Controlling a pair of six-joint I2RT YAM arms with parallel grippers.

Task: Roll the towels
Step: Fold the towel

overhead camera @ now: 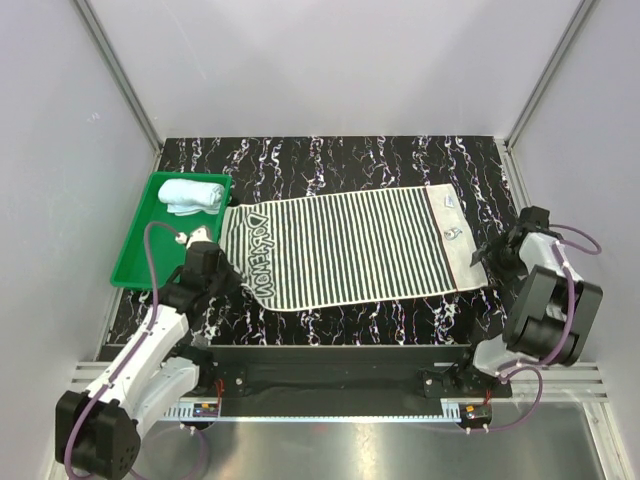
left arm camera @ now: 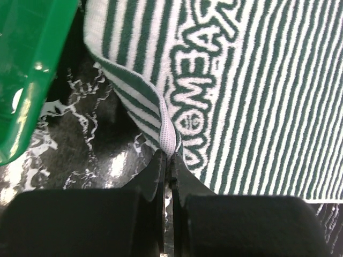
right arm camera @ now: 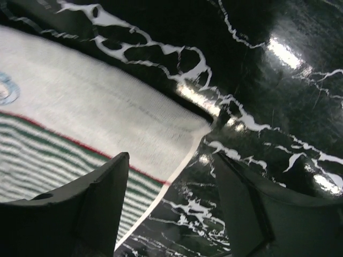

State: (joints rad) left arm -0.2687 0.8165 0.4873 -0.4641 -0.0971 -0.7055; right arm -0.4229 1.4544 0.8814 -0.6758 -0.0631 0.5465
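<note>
left gripper (left arm camera: 167,158) clamped on a pinched fold at the left near edge of the striped towel (overhead camera: 350,245); only the left wrist view shows it. right gripper (right arm camera: 171,176) jaws wide, empty, over the towel's right near corner. Towel lies flat, unrolled. Likely next: grip that corner, start rolling. Beyond its left end: light blue towel (overhead camera: 192,194), bundled, in green tray (overhead camera: 135,250).

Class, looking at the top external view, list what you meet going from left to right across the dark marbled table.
Green plastic tray → black-and-white striped towel → right arm's black tool. The rolled light blue towel lies inside the tray, so it is left out of the order.
</note>
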